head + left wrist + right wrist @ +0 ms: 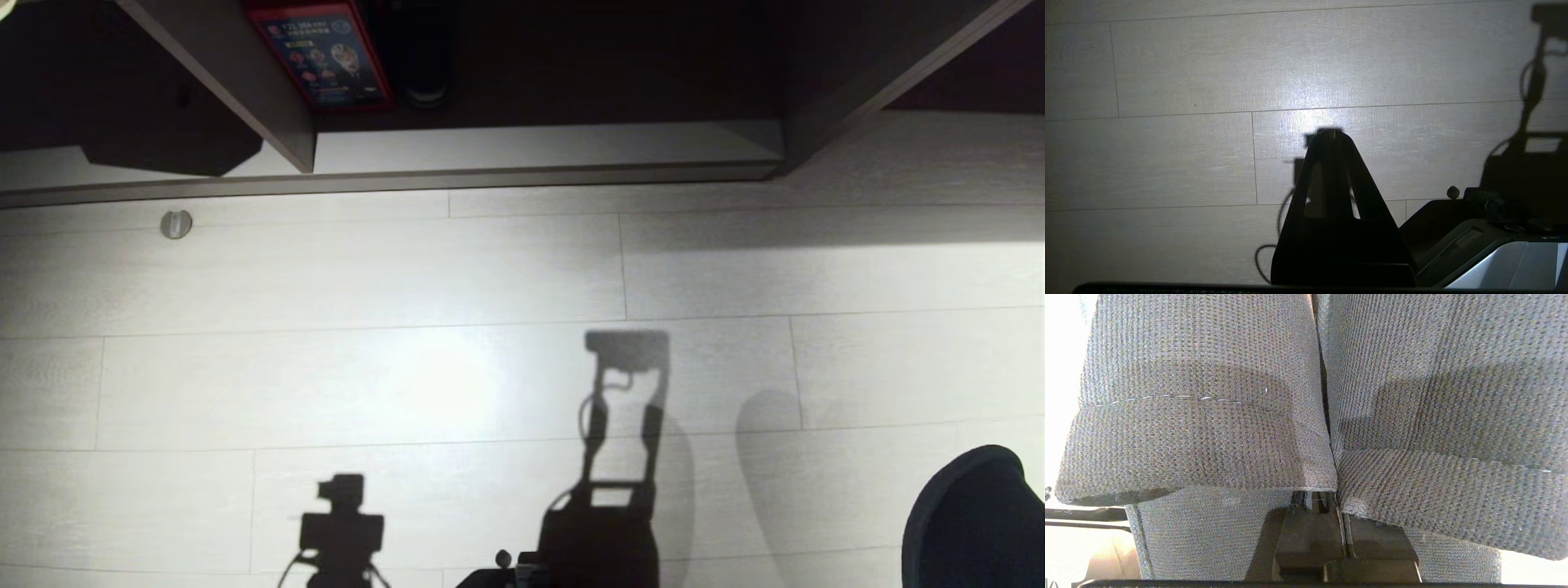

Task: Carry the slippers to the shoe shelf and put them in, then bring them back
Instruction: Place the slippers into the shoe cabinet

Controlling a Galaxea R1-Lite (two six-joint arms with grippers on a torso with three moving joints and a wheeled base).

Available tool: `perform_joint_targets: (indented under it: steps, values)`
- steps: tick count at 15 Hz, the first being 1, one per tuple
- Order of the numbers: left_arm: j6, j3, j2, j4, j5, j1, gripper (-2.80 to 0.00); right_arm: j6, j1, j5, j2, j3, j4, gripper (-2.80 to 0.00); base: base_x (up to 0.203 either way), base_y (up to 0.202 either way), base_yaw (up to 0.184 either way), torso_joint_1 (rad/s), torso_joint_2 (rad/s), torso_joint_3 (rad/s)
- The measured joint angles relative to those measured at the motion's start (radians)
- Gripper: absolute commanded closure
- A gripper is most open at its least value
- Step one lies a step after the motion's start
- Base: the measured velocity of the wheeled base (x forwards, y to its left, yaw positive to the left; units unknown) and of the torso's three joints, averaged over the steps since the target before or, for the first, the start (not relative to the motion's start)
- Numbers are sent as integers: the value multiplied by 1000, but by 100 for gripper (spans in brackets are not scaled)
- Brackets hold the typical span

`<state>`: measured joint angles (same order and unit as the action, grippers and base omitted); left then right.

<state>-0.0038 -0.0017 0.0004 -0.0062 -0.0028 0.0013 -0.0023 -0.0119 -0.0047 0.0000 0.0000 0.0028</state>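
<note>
Slippers [1208, 416] pinched in right gripper [1337, 494]

The slippers [1208, 416] fill the right wrist view past its edges, so toes and heels are cut off, and they cover the fingertips of the right gripper [1345, 522]. In the head view only a dark rounded toe [976, 523] shows at the lower right corner. The shoe shelf [539, 147] runs off the top (its depths lost in darkness), and the red printed box [322, 53] is cropped, its print unreadable.
</note>
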Motion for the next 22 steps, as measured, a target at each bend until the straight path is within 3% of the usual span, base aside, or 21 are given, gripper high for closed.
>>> perform_joint_targets:
  steps: [22]
  values:
    - [1,0,0,0,0,0,0,0,0,0,0,0,0,0,0,0,0,2,2,-197]
